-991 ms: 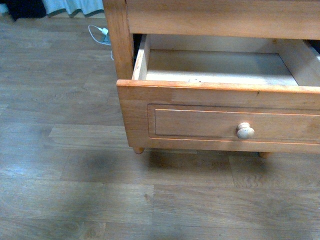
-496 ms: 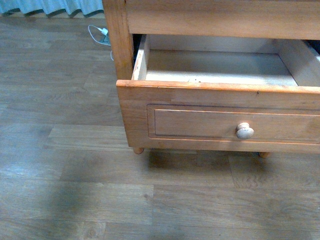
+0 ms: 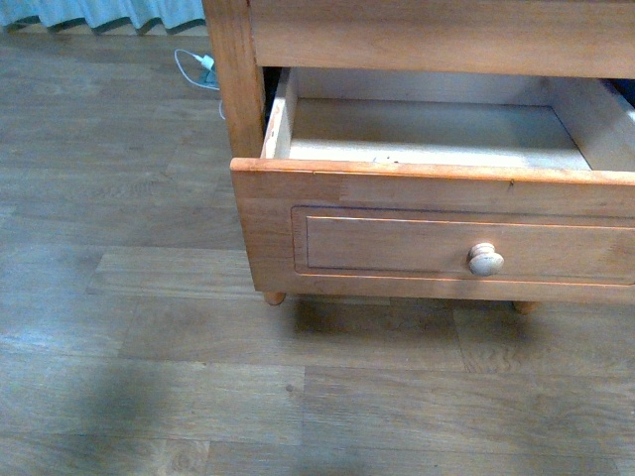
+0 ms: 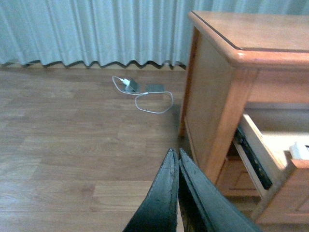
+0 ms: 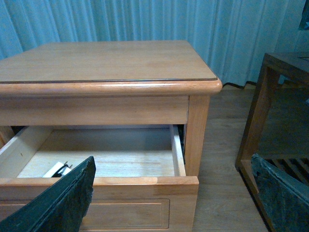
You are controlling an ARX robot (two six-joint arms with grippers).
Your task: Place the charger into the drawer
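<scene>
The drawer (image 3: 437,233) is the orange-brown one with a recessed panel front and a round pale knob (image 3: 485,259). It stands pulled open. A small white and black object (image 5: 58,169) lies inside it near the front wall and also shows in the left wrist view (image 4: 300,151); I cannot tell whether it is the charger. A white charger with a looped cable (image 4: 131,86) lies on the floor by the curtain and also shows in the front view (image 3: 205,65). My left gripper (image 4: 175,151) is shut and empty above the floor beside the cabinet. My right gripper (image 5: 173,162) is open and empty, facing the drawer's front.
The cabinet (image 5: 106,65) has a flat top and a closed upper front (image 3: 437,35). A dark wooden table (image 5: 275,101) stands to one side of it. A curtain (image 4: 91,31) hangs behind. The floor is wood plank (image 3: 149,347).
A dark shape at the top left of the front view has gone out of sight, and the shadow on the floor has shifted left. The drawer has not moved.
</scene>
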